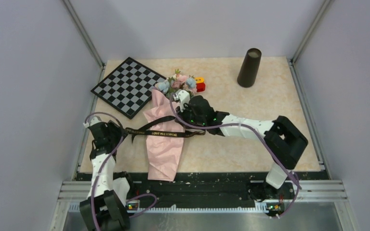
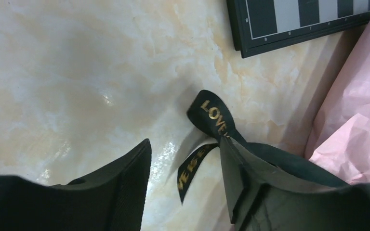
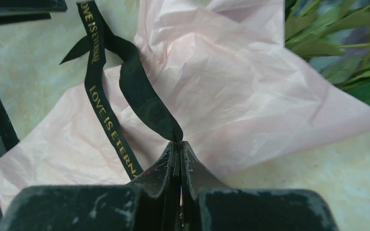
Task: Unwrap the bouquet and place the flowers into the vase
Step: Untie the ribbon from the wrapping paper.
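Right gripper (image 3: 177, 147) first: fingers pressed together, clamped on the black gold-lettered satin ribbon (image 3: 147, 103). It runs away from the tips over the bouquet (image 3: 231, 82), a crinkled pink paper cone lying flat just beyond them.

Left gripper (image 2: 185, 144): fingers apart, holding nothing. A loose ribbon tail lies on the beige marbled table (image 2: 77, 72) between them, close against the right-hand finger.

Pink, white and blue artificial flowers (image 1: 178, 83) poke out of the cone's far end, past my right fingertips. Tall dark tapered vase (image 1: 249, 67) stands upright well beyond and to the right of both grippers, no stems showing in it.

Progress, my read: early. Ribbon looks slack but crosses the paper; can't tell if the knot is out. Left to do: clear ribbon, open paper, lift stems, load vase.
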Robot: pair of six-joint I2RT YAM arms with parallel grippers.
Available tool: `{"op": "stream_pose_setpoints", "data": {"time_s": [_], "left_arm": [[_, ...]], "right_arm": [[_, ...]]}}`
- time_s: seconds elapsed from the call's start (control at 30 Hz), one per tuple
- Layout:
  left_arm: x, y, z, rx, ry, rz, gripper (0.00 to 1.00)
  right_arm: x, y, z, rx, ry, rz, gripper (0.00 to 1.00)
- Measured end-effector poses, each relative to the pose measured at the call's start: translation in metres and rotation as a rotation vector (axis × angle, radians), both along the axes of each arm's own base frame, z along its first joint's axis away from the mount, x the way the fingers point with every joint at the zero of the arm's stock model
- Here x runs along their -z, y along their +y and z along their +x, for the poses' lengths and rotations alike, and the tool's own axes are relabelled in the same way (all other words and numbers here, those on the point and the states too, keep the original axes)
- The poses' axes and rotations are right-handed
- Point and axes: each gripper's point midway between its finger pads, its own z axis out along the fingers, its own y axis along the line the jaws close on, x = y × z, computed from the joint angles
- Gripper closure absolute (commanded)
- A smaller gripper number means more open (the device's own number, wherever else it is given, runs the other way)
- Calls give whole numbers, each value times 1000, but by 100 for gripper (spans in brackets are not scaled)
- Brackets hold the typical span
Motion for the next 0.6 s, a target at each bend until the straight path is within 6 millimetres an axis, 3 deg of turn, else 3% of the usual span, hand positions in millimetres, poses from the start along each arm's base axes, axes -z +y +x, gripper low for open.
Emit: {"op": "stream_pose_setpoints", "data": {"time_s": [0.1, 0.27, 0.4, 0.6], "left_arm": [[-6, -1, 0, 12, -6, 13, 20], [-23, -9, 3, 50, -33, 30, 14], [-43, -31, 9, 142, -61, 75, 13], [-86, -90, 19, 381, -143, 180, 11]], "right_arm": [[-27, -12, 2, 64, -38, 42, 100], [-49, -30, 1, 122, -63, 87, 100], [-41, -48, -2, 163, -31, 87, 100], [-21, -89, 6, 292, 57, 96, 100]]}}
